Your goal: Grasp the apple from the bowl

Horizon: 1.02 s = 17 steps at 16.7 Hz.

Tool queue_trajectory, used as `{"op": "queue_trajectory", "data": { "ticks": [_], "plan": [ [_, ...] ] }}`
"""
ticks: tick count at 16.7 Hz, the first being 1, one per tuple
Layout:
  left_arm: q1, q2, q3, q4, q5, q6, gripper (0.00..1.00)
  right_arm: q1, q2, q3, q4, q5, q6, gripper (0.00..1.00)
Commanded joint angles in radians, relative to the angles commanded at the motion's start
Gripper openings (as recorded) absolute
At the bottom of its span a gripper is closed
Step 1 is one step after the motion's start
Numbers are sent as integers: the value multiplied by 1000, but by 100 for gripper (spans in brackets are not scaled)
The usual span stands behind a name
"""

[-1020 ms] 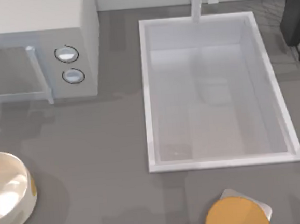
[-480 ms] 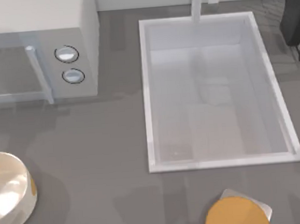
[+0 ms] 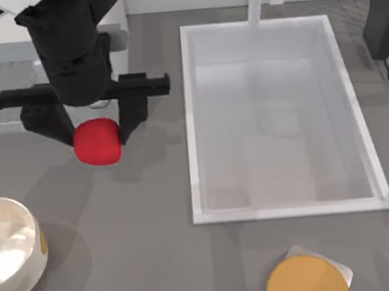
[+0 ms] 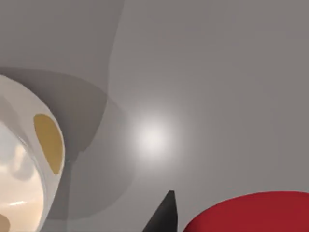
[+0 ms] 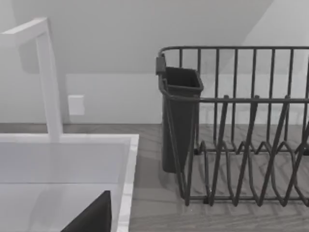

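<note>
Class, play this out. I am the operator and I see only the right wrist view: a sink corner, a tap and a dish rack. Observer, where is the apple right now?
Observer: The apple is gripped in the left claw, up off the table, to the left of the sink.
Operator: My right claw is parked by the sink. So where is the bowl?
Observer: The bowl stands at the table's left edge, nearer the front than the apple and well apart from it.
</note>
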Motion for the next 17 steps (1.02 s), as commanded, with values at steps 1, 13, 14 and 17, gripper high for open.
{"op": "queue_trajectory", "data": {
  "ticks": [1, 13, 14, 17],
  "plan": [
    [-25, 15, -4, 19, 0, -25, 0, 0, 0, 0, 0, 0, 0, 100],
    [-39, 55, -194, 259, 0, -39, 0, 0, 0, 0, 0, 0, 0, 100],
    [-39, 64, -239, 317, 0, -39, 0, 0, 0, 0, 0, 0, 0, 100],
    [-39, 84, -344, 431, 0, -38, 0, 0, 0, 0, 0, 0, 0, 100]
  ]
}}
